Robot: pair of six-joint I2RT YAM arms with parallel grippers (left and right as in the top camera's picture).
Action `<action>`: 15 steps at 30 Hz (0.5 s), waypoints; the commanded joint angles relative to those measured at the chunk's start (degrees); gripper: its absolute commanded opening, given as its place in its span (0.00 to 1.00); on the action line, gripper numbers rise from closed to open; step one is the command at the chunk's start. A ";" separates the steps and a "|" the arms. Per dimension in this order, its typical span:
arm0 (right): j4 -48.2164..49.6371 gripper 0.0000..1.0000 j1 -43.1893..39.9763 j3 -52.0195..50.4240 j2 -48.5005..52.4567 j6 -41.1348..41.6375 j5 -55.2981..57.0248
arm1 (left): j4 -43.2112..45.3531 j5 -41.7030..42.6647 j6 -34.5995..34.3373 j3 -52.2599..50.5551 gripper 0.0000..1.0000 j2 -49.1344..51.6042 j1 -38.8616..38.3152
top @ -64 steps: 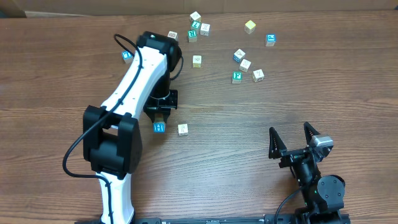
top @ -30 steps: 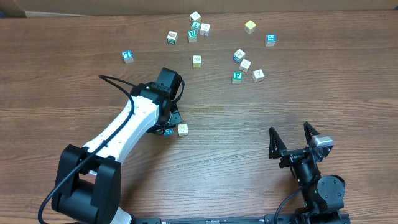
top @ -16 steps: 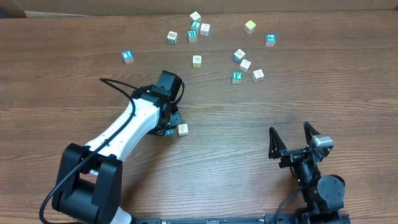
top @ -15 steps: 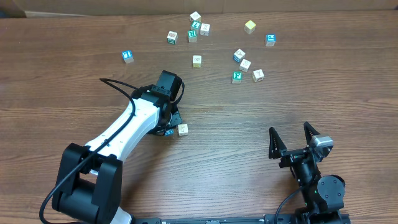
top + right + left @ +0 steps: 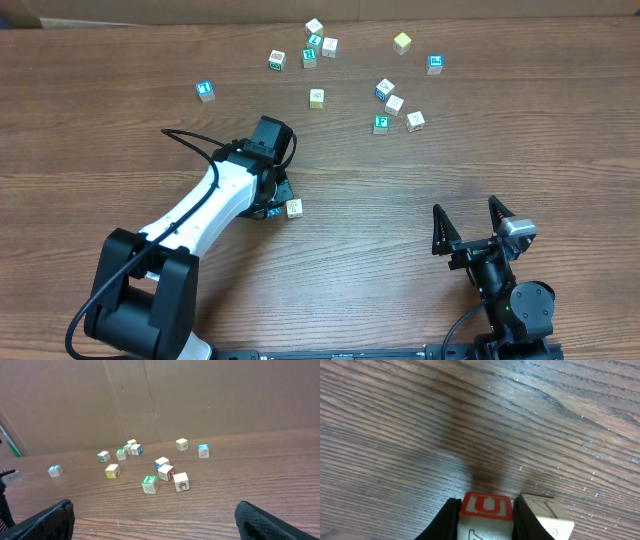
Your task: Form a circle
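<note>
My left gripper (image 5: 269, 209) is down at the table's middle left, shut on a small cream cube (image 5: 486, 510). That cube shows a red U face in the left wrist view and a sliver of blue from overhead. The black fingers (image 5: 447, 520) press both its sides. A second cream cube (image 5: 294, 208) sits right beside it on the right (image 5: 547, 517), against the outer side of the right finger. No circle of cubes is in view. My right gripper (image 5: 466, 214) rests open near the front right, with nothing between its fingers (image 5: 150, 517).
Several loose alphabet cubes lie scattered at the back: a cluster (image 5: 314, 42), a group (image 5: 392, 108), a blue-faced one (image 5: 205, 90), another (image 5: 435, 64) and a yellow one (image 5: 402, 42). A cardboard wall (image 5: 200, 395) stands behind the table.
About two seconds ago the left gripper was already shut on the blue-topped cube. It has since lowered. Nothing has moved over the last second.
</note>
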 commanded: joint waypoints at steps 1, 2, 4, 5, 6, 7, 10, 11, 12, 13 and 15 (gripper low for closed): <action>0.42 1.00 0.22 -0.61 -0.46 -0.22 0.50 | 0.79 -0.33 -1.42 -0.74 0.04 0.68 -0.31; 0.42 1.00 0.22 -0.61 -0.46 -0.22 0.50 | 0.94 -0.33 -1.40 -0.74 0.04 0.68 -0.31; 0.42 1.00 0.22 -0.61 -0.44 -0.22 0.50 | 1.16 -0.33 -1.40 -0.74 0.04 0.68 -0.31; 0.42 1.00 0.22 -0.61 -0.44 -0.22 0.50 | 1.18 -0.31 -1.42 -0.74 0.04 0.68 -0.31; 0.42 1.00 0.22 -0.61 -0.44 -0.22 0.50 | 1.16 -0.31 -1.42 -0.74 0.04 0.68 -0.31; 0.42 1.00 0.22 -0.61 -0.46 -0.22 0.50 | 1.18 -0.31 -1.42 -0.74 0.04 0.68 -0.31; 0.42 1.00 0.22 -0.61 -0.44 -0.22 0.50 | 1.22 -0.33 -1.40 -0.74 0.04 0.68 -0.31; 0.42 1.00 0.22 -0.61 -0.46 -0.22 0.50 | 1.33 -0.33 -1.38 -0.74 0.04 0.68 -0.31; 0.42 1.00 0.22 -0.61 -0.44 -0.22 0.50 | 1.53 -0.35 -1.36 -0.74 0.04 0.68 -0.31; 0.42 1.00 0.22 -0.61 -0.46 -0.22 0.50 | 1.73 -0.37 -1.33 -0.74 0.05 0.68 -0.31; 0.42 1.00 0.22 -0.61 -0.46 -0.22 0.50 | 2.45 -0.37 -0.94 -0.74 0.04 0.68 -0.31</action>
